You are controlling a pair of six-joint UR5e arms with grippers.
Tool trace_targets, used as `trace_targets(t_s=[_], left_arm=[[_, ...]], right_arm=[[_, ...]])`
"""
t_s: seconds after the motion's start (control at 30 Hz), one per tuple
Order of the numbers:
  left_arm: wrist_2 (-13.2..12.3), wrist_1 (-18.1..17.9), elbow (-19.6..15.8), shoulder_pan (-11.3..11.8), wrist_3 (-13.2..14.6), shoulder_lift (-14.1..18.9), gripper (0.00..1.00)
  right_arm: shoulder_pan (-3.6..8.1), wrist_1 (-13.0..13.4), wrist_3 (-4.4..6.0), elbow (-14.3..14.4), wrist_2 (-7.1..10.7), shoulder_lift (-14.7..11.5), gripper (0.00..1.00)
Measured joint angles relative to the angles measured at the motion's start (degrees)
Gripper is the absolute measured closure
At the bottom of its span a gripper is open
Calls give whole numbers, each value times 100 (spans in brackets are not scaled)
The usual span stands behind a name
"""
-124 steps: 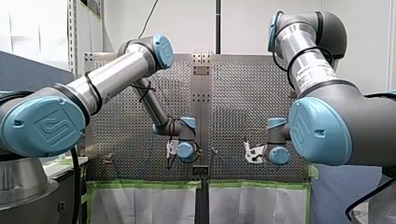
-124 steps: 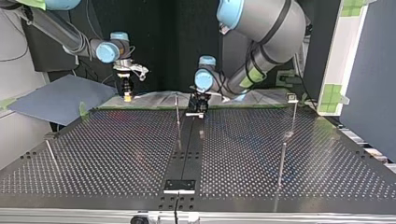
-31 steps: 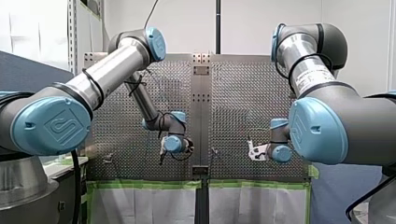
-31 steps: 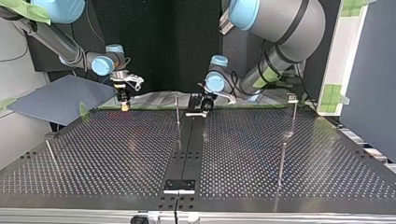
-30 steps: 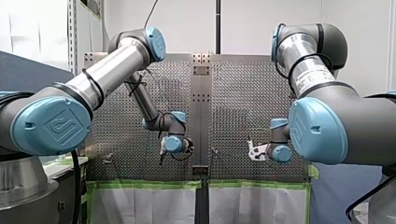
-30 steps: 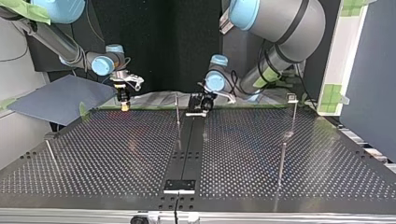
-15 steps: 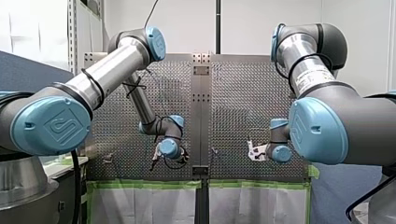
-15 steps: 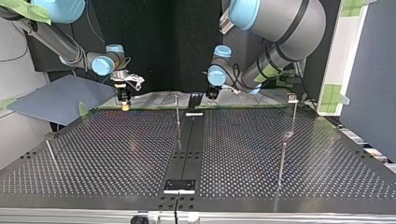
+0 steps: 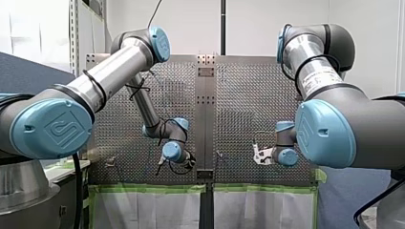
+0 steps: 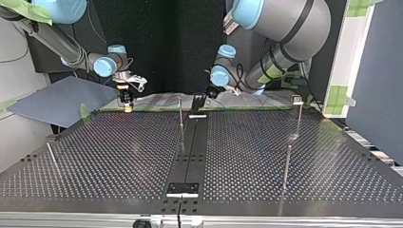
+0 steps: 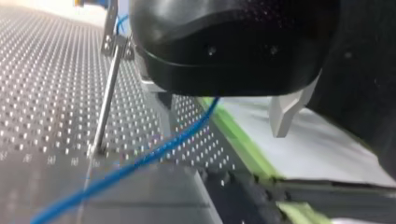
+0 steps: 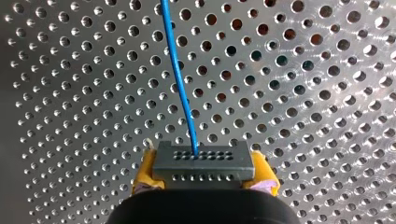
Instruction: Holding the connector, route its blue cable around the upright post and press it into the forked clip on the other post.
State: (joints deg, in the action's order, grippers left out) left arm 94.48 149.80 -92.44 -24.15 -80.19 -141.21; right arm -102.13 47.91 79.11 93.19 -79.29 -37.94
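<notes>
The perforated table (image 10: 119, 156) carries thin upright posts. The left gripper (image 10: 198, 100) hangs close beside the middle post (image 10: 180, 116). Its metal fingers (image 11: 285, 114) are spread and pinch nothing. The right gripper (image 10: 127, 100), at the top view's left, pinches the dark connector (image 12: 204, 161) between its yellow pads (image 12: 144, 170). From the connector the blue cable (image 12: 180, 79) runs ahead over the table and passes below the left gripper.

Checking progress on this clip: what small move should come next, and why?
Probably my left claw, open and empty, should move toward the upright post and the cable: the blue cable leaves the connector straight, and the left wrist view shows it passing that post's base, not bent round it.
</notes>
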Motion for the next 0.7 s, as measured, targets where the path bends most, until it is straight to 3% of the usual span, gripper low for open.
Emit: trace_targets(t_s=[0.37,0.7], left_arm=[[-512,-205,-399,-60,-224,383,0],[-1012,-4,-464,-243,-513,502,0]], right_arm=[[-4,0,1,1,0,2,100],[4,-5,9,0,0,6,100]])
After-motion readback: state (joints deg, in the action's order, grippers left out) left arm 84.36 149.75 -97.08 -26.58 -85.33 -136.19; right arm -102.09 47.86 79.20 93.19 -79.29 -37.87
